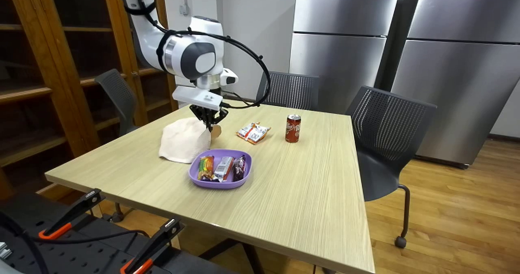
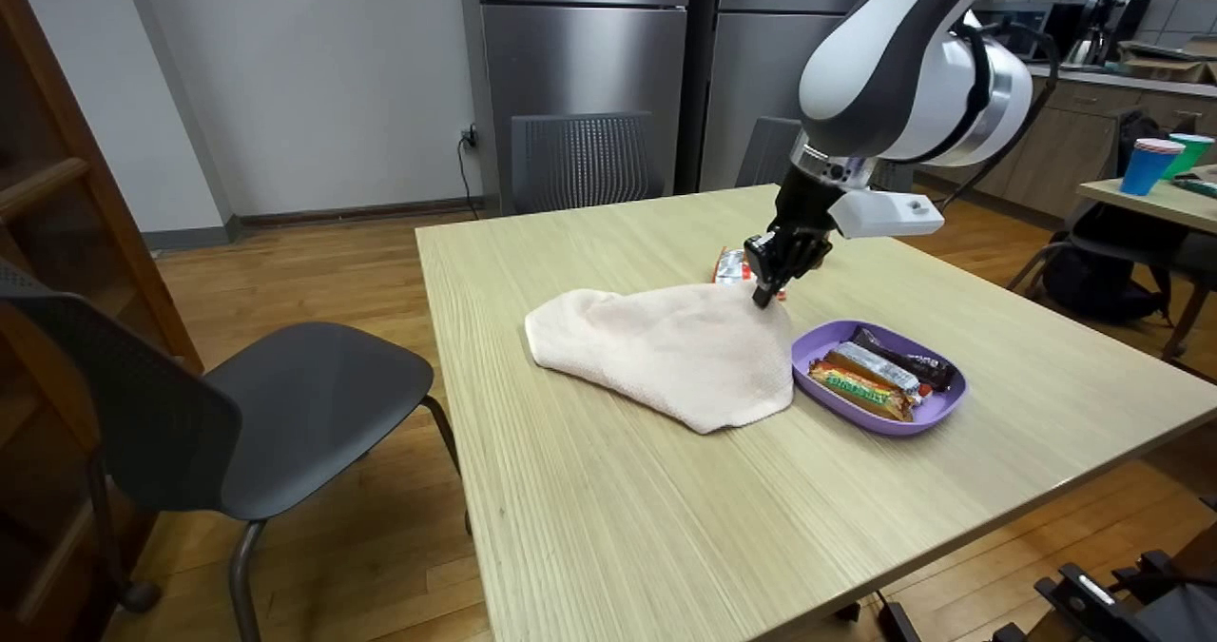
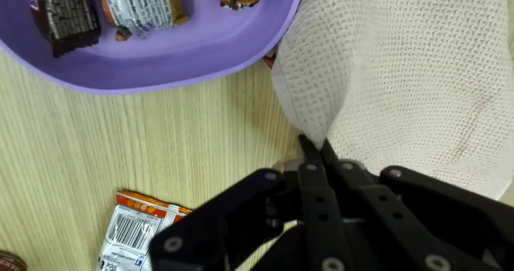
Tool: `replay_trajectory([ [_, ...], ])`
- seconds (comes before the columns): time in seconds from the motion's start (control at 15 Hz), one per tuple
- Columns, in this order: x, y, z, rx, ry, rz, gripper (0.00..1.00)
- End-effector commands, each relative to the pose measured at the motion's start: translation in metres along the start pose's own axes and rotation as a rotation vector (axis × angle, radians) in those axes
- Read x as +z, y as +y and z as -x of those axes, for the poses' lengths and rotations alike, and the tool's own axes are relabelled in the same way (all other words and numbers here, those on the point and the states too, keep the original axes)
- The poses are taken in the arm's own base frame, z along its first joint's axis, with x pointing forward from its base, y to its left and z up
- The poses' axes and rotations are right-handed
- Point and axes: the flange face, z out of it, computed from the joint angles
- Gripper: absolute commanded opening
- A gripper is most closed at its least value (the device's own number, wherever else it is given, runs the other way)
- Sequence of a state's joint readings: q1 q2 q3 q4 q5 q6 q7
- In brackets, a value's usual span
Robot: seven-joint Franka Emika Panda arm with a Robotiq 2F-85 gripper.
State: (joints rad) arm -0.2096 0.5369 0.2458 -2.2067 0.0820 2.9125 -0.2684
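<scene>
1. Fridges [image 1: 339, 59]: steel, backdrop in both exterior views; outside the wrist view.
2. Table [image 1: 300, 193]: pale woodgrain, all views; wrist view gets just a close patch.
3. Robot arm [image 2: 913, 90]: bent down over table, both exterior views.
4. Chairs [image 1: 382, 144]: dark grey, round the table, both exterior views only.
5. Cloth [image 1: 185, 142]: off-white, rumpled on table, one corner raised in the gripper [image 3: 316, 144]. In an exterior view the cloth [image 2: 666, 357] shows its full spread; wrist view adds weave plus a faint reddish mark.
6. Gripper: jaws clenched on that cloth corner. Pinch clear in wrist view; both exterior views show contact, too small to judge the grip.
7. Tray [image 3: 140, 72]: purple, on table just beside cloth, all views; touching or not, can't tell.
8. Snack bag [image 1: 253, 132]: orange and silver, flat on table. Wrist view gives its barcode; in an exterior view the bag [image 2: 732, 266] sits partly behind the gripper.
9. Can [image 1: 293, 128]: dark red, upright, near the bag; whole in an exterior view, wrist view catches only an edge.
10. Snack bars [image 1: 223, 169]: three, wrapped, side by side in tray; wrist view crops them.
11. Brown rounded thing [image 1: 216, 132]: next to gripper and cloth, identity unclear; wrist view has it mostly covered.
12. Wrapper bit [image 3: 270, 57]: reddish, peeks out between tray and cloth, wrist view only.
</scene>
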Motion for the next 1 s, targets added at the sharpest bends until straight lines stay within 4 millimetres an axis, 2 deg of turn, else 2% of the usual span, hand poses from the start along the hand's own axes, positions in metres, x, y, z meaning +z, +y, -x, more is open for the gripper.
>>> replay_trajectory([
  [0.0, -0.026, -0.009, 0.016, 0.023, 0.028, 0.002, 0.01],
  [0.67, -0.069, -0.009, 0.031, 0.091, 0.055, 0.023, 0.01],
  [0.93, -0.083, -0.004, 0.038, 0.108, 0.064, 0.04, 0.01],
])
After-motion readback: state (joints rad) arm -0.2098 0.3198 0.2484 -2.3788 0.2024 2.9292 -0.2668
